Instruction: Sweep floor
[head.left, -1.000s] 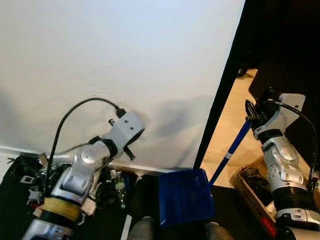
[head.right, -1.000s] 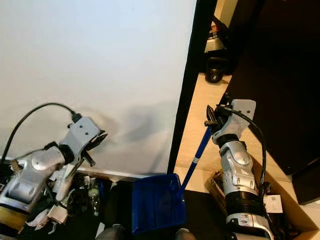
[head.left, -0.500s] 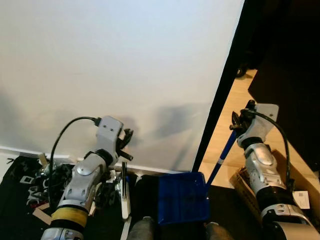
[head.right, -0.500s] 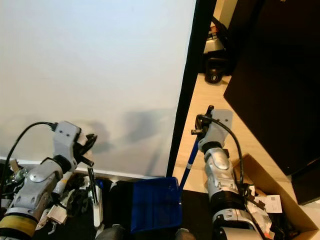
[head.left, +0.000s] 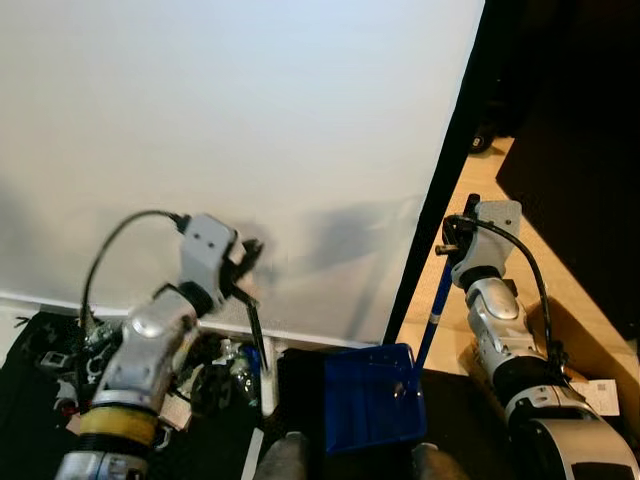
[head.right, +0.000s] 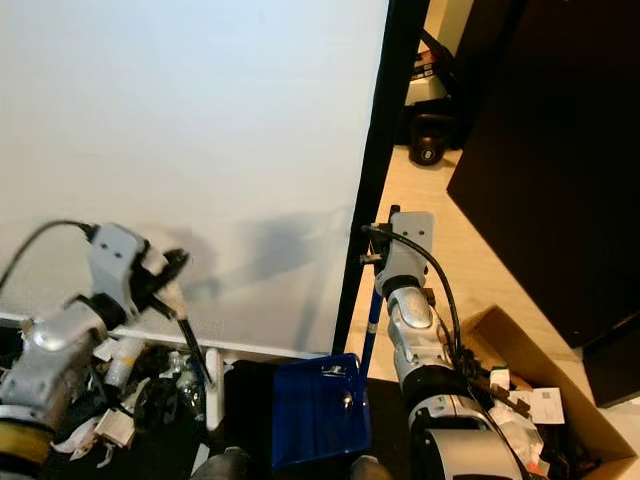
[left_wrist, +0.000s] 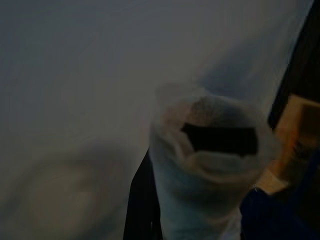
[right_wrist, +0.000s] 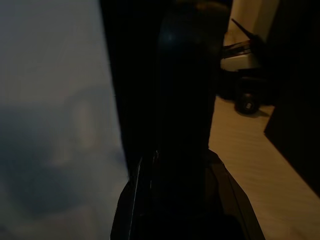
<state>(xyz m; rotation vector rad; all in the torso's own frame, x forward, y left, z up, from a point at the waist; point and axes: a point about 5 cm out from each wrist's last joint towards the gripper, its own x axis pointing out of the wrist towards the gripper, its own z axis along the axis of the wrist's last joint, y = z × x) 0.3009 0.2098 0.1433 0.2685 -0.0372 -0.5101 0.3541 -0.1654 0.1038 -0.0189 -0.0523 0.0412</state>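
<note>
While the right gripper (head.left: 447, 248) clenches the blue dustpan's (head.left: 372, 410) handle, the left gripper (head.left: 245, 265) grasps a dark broom stick (head.left: 256, 330); the stick's lower end is hidden among clutter.

You have one blue dustpan (head.left: 370, 408), one broom (head.left: 252, 330), one cardboard box (head.right: 545, 400) and two grippers, left (head.left: 245, 262) and right (head.left: 452, 238).

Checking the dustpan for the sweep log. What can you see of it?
The blue dustpan looks like plastic: a squarish tray with raised side walls on a long blue handle with a pale band. It hangs low beside the black door frame; the right gripper is shut on the handle's top.
</note>
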